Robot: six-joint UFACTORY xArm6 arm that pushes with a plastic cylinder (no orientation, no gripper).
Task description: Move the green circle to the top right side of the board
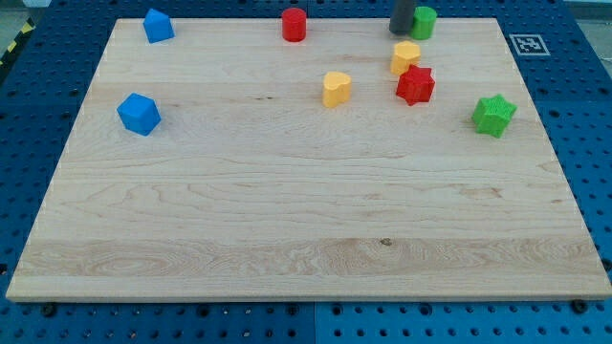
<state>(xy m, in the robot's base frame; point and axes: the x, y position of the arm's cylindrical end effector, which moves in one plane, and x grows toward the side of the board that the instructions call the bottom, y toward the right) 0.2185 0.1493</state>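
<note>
Green circle [424,21] sits at desk [287,210] top edge, right of centre. My tip [400,31] pressed against its left side, touching or nearly so. No gripper here: bare rod, nothing grasped, pushing only. Step in hand, by my read: shoving circle rightward along top edge. Corner stretch ahead looks open. Yellow block [405,56] just below circle, red star [415,85] under that, green star [493,115] further right and lower. Next move calls for straight push toward view's right, staying behind circle, clear of yellow block.
</note>
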